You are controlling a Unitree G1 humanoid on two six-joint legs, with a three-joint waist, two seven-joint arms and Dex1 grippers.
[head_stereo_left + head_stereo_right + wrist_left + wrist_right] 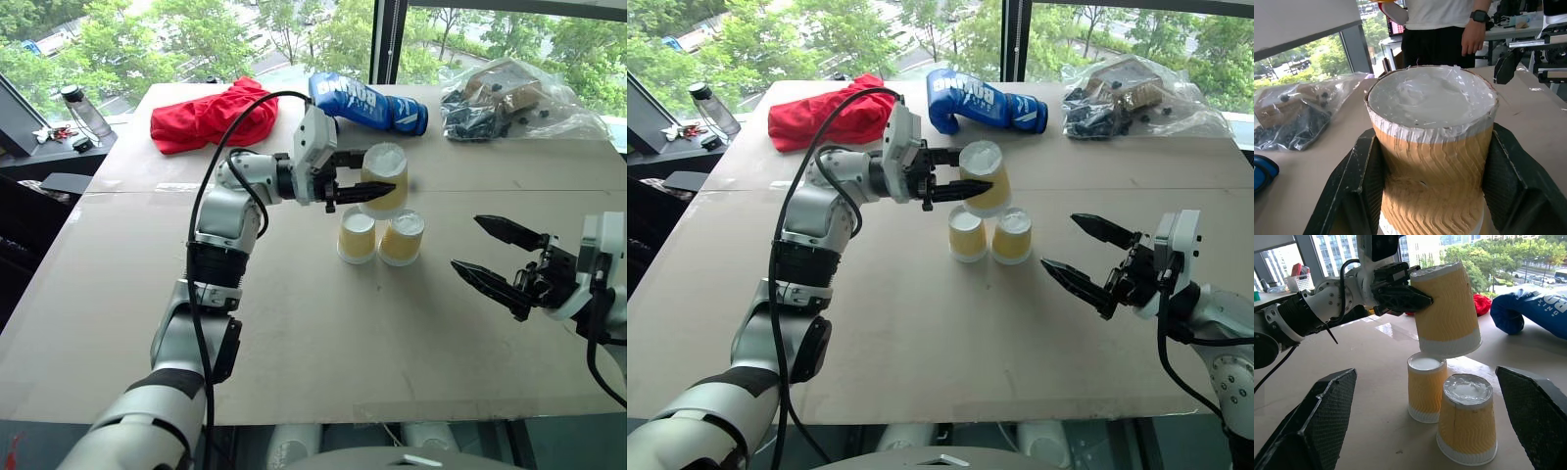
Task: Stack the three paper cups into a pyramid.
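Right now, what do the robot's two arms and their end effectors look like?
Both arms are silver-grey segments with black joints. A loose black cable loops along the left arm. Each wrist carries a white housing. The left end effector and right end effector each have two black, pointed fingers with textured inner faces.

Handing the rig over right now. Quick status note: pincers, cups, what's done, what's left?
Left pincer: shut on the third yellow-tan ribbed paper cup, upside down, slightly tilted, held in the air just above the other two.
Right pincer: open, holding nothing, off to the right of the cups.
Two base yellow-tan paper cups: upside down, side by side on the brown cardboard tabletop.
Done: base pair placed, top cup picked up and brought over them.
Left: level the cup, set it across both bases, release, back the arm away.
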